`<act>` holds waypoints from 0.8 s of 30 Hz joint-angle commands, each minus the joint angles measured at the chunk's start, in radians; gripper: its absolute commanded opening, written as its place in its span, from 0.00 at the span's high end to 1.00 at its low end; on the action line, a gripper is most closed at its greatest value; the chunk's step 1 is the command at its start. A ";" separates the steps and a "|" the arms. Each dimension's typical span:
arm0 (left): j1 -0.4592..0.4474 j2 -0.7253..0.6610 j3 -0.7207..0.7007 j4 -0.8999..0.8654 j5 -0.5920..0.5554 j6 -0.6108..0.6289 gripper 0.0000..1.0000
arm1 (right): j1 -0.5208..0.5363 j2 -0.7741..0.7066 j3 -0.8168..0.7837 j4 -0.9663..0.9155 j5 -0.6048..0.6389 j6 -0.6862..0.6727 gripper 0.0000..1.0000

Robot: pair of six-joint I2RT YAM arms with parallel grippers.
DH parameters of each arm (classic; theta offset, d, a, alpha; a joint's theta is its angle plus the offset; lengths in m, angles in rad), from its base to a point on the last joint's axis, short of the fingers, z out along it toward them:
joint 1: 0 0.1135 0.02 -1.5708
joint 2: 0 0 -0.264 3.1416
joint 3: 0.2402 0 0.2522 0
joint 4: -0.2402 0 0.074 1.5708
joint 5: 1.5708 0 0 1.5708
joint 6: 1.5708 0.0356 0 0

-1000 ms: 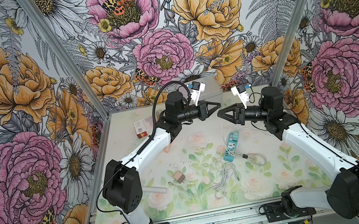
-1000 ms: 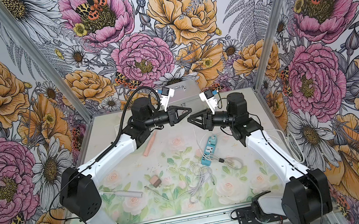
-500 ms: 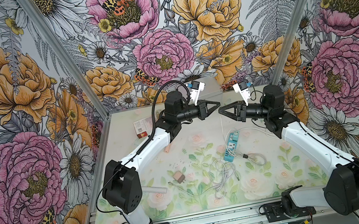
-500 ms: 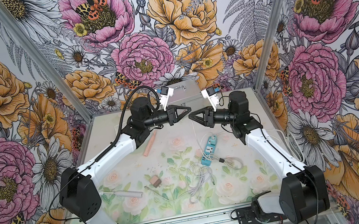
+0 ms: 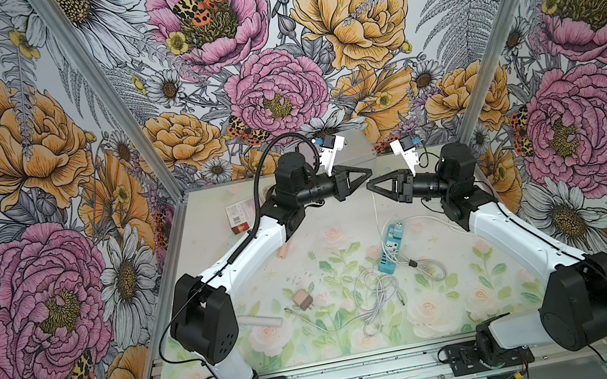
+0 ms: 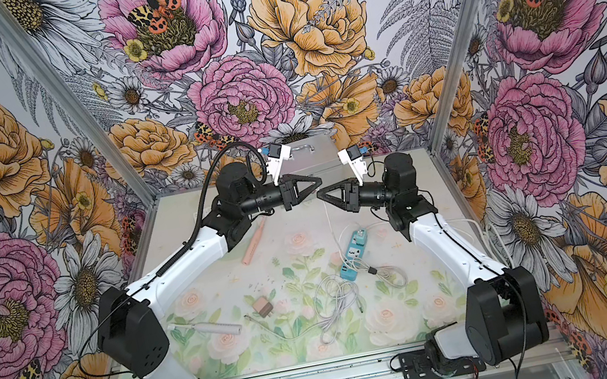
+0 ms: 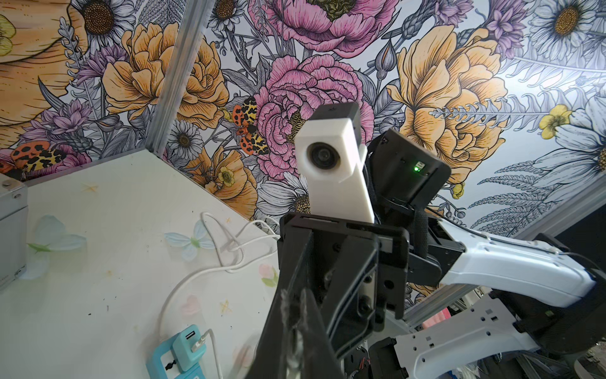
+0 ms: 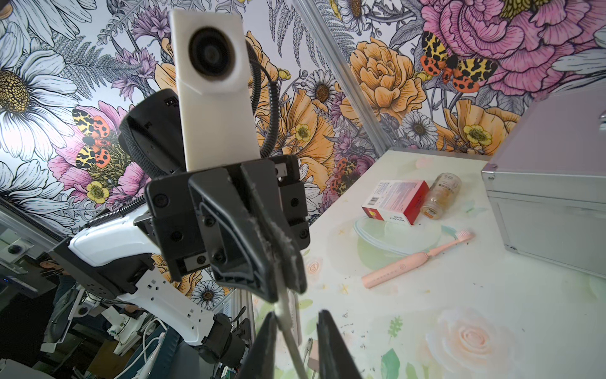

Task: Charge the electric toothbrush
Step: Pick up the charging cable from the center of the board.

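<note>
**Pincers tip to tip above the mat, thin cable between them**

Surface/room: pale rose-printed mat [image 5: 480, 294]. The walls [image 5: 276, 90] on three sides are papered with large peonies and moths.

On the mat: the blue power strip [image 5: 389, 245] lies below the right pincer [image 5: 369, 186]. A coil of white cable [image 5: 374, 292] and a small pink-brown plug adapter [image 5: 303, 299] lie further back toward the arm bases.

Task item: in a top view the pink electric toothbrush [image 6: 254, 241] lies flat on the mat. It is below the left pincer [image 5: 369, 171] on its wrist side, and nothing touches it.

View differences:
- Only the right wrist view shows the brush's bristle end lying close to a silver metal case [image 8: 551, 203]. A red-and-white box [image 8: 395, 201] and an amber bottle [image 8: 441, 195] lie beyond the brush.
- Only the left wrist view shows a USB plug [image 7: 198, 343] seated in a blue adapter on the strip.

Pose: both arms rise from the front rail with wrists roughly level. The pincers lie horizontal and point at each other, tips almost meeting.
- Left pincer: closed on a thin white cable [image 8: 286, 323], which leaves its tips and hangs down.
- Right pincer: jaws apart, one on either side of that cable, with no clamp visible.
</note>
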 commanded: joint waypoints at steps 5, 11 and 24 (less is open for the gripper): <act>0.002 -0.034 0.026 0.020 0.018 0.015 1.00 | 0.002 0.014 0.019 0.111 -0.016 0.068 0.82; -0.007 -0.031 0.028 0.020 0.018 0.015 1.00 | 0.006 0.029 0.030 0.117 -0.004 0.081 0.89; 0.005 -0.046 0.023 0.020 -0.009 0.018 0.91 | 0.006 0.046 0.017 0.082 0.027 0.076 1.00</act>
